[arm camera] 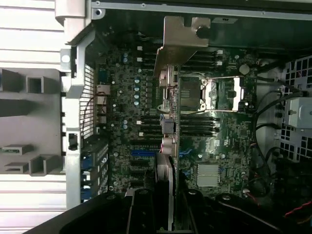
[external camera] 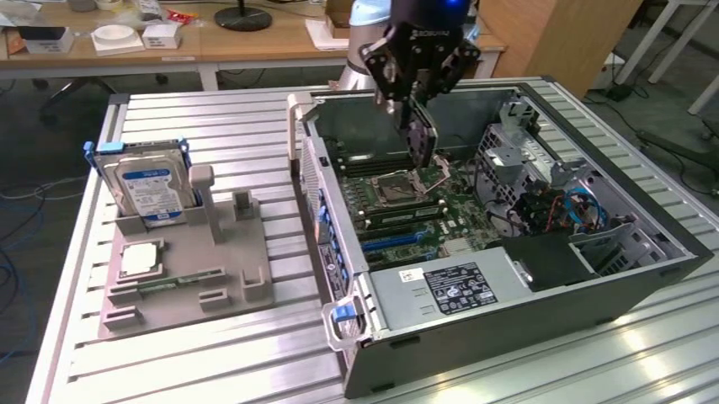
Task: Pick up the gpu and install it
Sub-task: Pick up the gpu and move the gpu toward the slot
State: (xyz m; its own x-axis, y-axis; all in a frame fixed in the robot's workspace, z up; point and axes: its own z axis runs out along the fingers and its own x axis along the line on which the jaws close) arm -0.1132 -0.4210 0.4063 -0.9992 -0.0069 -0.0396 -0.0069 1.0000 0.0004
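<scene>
Black gripper [external camera: 412, 103] clamped on dark green gpu card with silvery bracket [external camera: 422, 139], above open grey computer case [external camera: 629, 282]. Power supply sticker [external camera: 450, 286] print illegible.

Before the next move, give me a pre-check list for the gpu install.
1. gpu gripped by the gripper: ok.
2. gpu over the open case, above the motherboard: ok.
3. gpu seated in a slot: not ok, it hangs above the board.
4. Card edge lined up with the blue slots: not ok.
5. Hard drive parked outside the case, off the path: ok.
</scene>
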